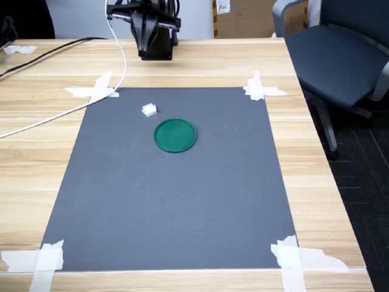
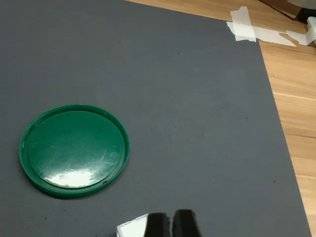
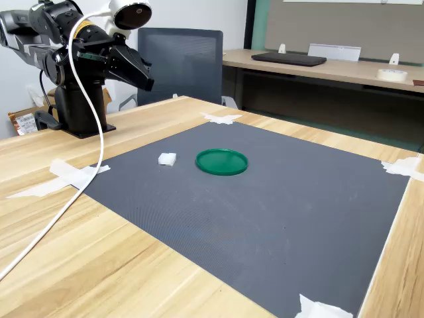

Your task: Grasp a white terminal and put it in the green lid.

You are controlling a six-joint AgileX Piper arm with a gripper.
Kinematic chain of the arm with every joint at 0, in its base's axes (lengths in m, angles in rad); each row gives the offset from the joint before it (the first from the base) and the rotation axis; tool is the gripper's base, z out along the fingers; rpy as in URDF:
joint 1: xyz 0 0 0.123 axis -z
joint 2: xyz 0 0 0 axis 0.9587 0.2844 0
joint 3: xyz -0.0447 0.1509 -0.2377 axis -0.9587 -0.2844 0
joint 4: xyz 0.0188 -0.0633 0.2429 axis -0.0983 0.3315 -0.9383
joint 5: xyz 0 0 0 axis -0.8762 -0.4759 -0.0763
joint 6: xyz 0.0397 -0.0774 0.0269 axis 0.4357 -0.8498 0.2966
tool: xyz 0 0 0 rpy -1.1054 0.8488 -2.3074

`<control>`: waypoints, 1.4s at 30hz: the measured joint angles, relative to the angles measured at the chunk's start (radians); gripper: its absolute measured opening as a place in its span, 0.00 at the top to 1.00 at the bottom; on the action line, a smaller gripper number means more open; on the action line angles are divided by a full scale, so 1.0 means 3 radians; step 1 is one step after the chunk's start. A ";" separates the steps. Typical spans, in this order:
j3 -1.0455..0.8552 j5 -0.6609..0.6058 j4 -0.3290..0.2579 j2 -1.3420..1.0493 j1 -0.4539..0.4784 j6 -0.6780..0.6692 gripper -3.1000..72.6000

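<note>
Gripper tips in view, jaws closed.

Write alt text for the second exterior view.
A white terminal lies on a dark grey mat just beside an empty green lid, not touching it. The robot arm is folded back at the second exterior view's left, its hand high above the wooden table.

On the mat, taped onto the table, the green lid was laid flat. In the first exterior view, the white terminal was found at the lid's ten o'clock, near but apart. The arm's base was stationed at twelve o'clock, beyond the mat.
</note>
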 joint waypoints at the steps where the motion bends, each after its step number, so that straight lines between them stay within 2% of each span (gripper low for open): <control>1: 0.0000 0.0000 0.0000 0.0005 0.0000 0.0000 1.00; 16: 0.0677 -0.0142 0.0024 0.0796 0.0000 0.0000 1.00; 21: 0.1020 -0.0675 0.0040 0.1156 0.0000 -0.0037 1.00; 25: 0.1270 -0.1203 0.0068 0.1436 0.0000 -0.0193 1.00; 29: 0.1434 -0.1557 0.0087 0.1621 0.0000 -0.0363 1.00; 32: 0.1503 -0.1688 0.0127 0.1724 0.0000 -0.0463 1.00; 42: 0.1529 -0.1741 0.0384 0.1924 0.0000 -0.0820 1.00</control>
